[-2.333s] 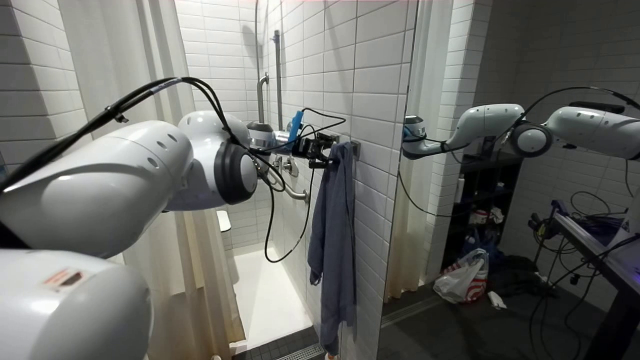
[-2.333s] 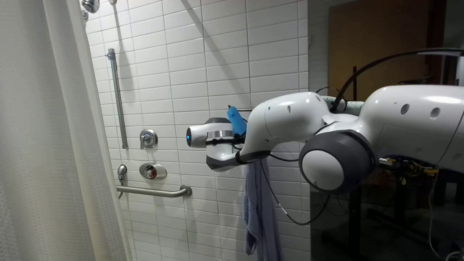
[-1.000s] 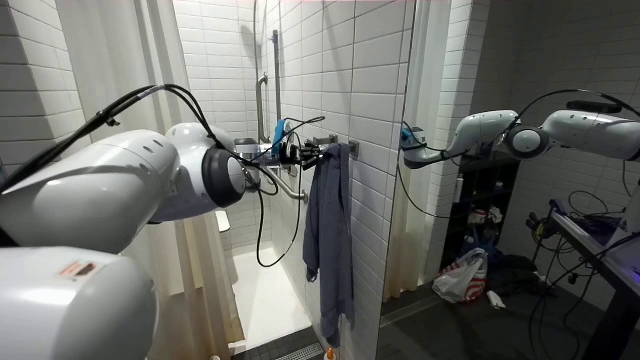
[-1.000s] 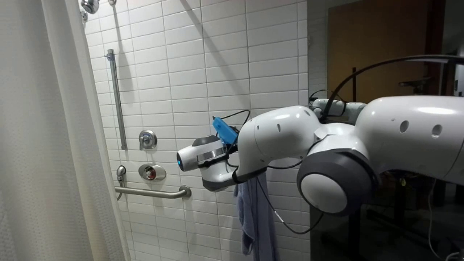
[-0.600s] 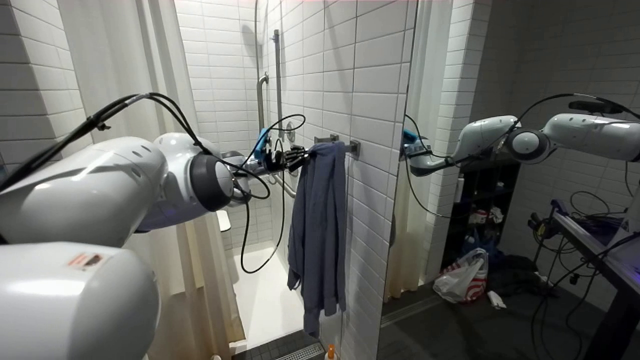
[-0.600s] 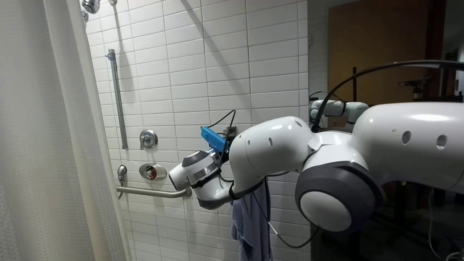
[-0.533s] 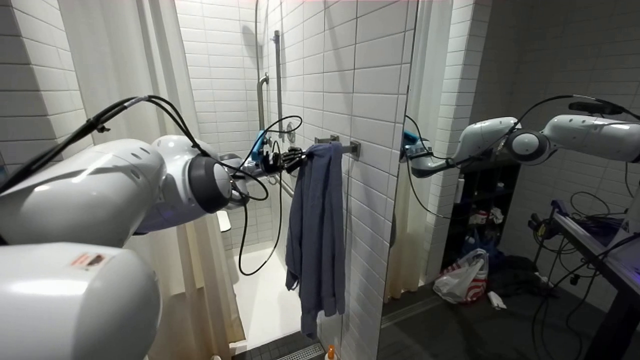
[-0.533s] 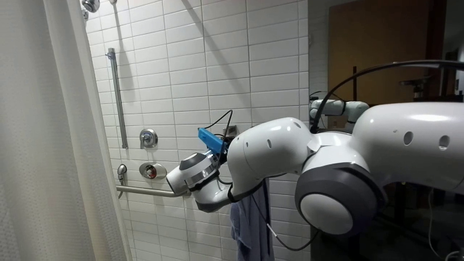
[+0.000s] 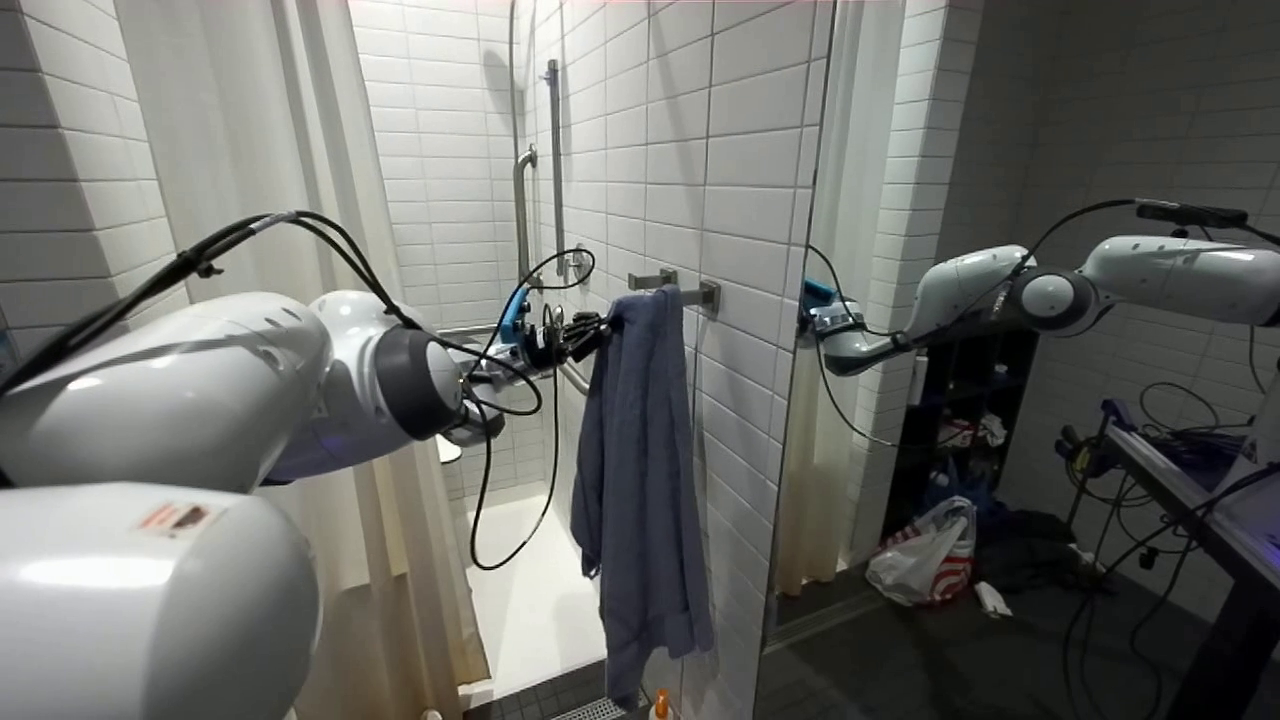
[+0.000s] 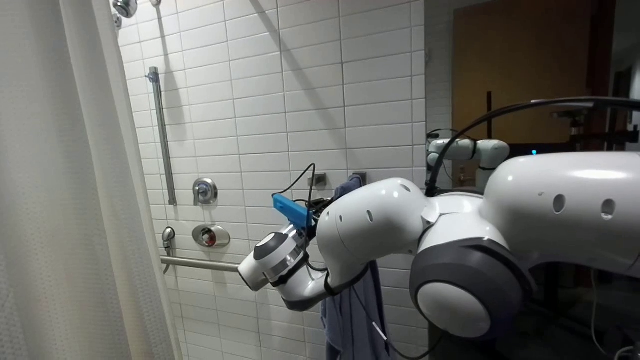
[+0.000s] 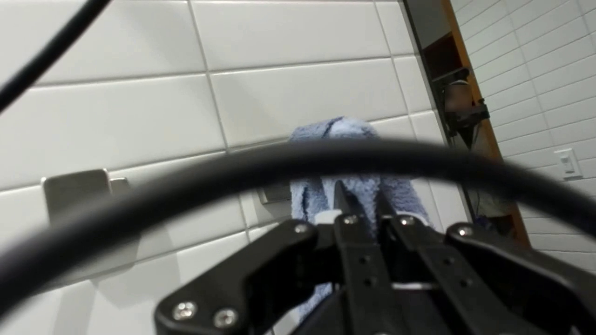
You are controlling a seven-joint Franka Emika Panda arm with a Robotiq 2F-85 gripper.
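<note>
The wall point(image 10: 280, 115) is white tile and occupies the middle of both exterior views. The mirror point(image 9: 1050, 120) adjoins it and reflects the arm point(image 9: 200, 390). The curtain point(image 10: 65, 175) hangs at the shower, facing the wall. The arm extends toward the wall. The towel point(image 9: 645, 470), blue-grey, hangs in folds close to the wall, at the end of the arm. The bar point(image 10: 200, 263) is fixed to the wall. The cable point(image 11: 326, 160), blurred, arcs across the wrist view. The gripper point(image 11: 362, 200) engages the towel near its upper end. Its jaws stand almost together, with a fold pinched between the fingertips point(image 11: 342, 202). The valve point(image 10: 205, 192) is mounted above the bar. One hook point(image 9: 655, 280) projects from the wall near the gripper. A second hook point(image 9: 712, 297) sits just behind the towel; the towel is draped over it.
</note>
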